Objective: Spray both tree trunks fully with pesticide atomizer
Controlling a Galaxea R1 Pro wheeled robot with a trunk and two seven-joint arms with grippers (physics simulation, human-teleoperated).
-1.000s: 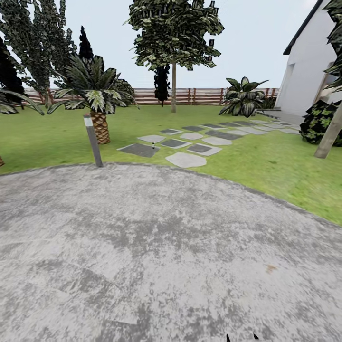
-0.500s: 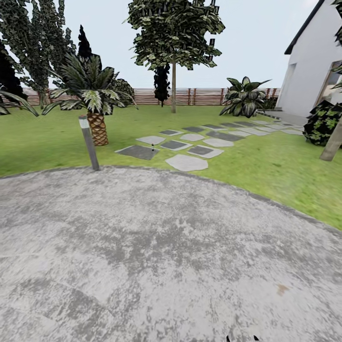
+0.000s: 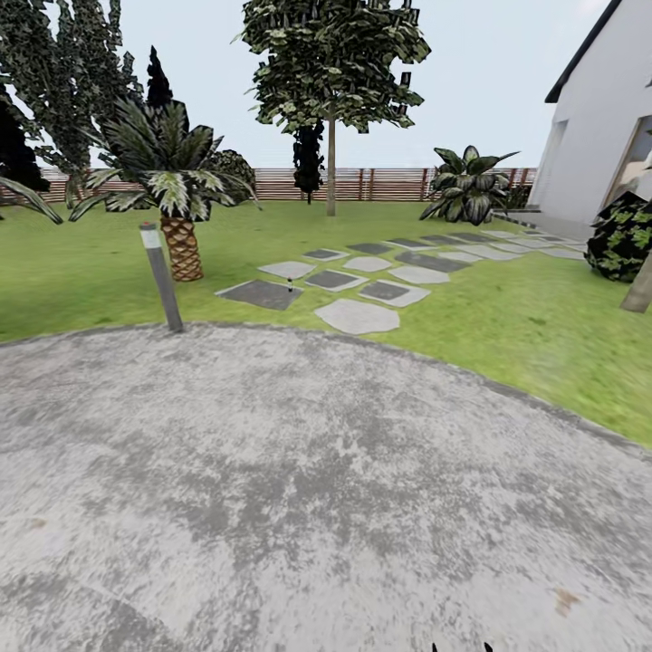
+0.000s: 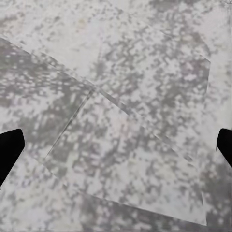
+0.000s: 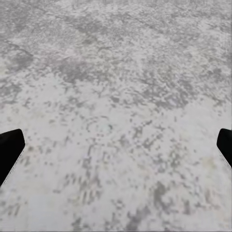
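I had both hands spread wide and holding nothing: the left hand [image 4: 116, 145] and the right hand [image 5: 116, 145] each hung over bare grey paving [image 3: 317, 489]. Ahead lay the lawn [image 3: 507, 317] with stepping stones [image 3: 358, 315]. 1 small upright object, perhaps the atomizer [image 3: 290, 285], stood on a dark slab; too small to tell. A tree trunk [image 3: 639, 288] leaned at right.

No readable text or signs anywhere.

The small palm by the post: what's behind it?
Behind the palm lie lawn, the slat fence and tall dark trees. Its fronds cover part of the fence and those trees' lower trunks.
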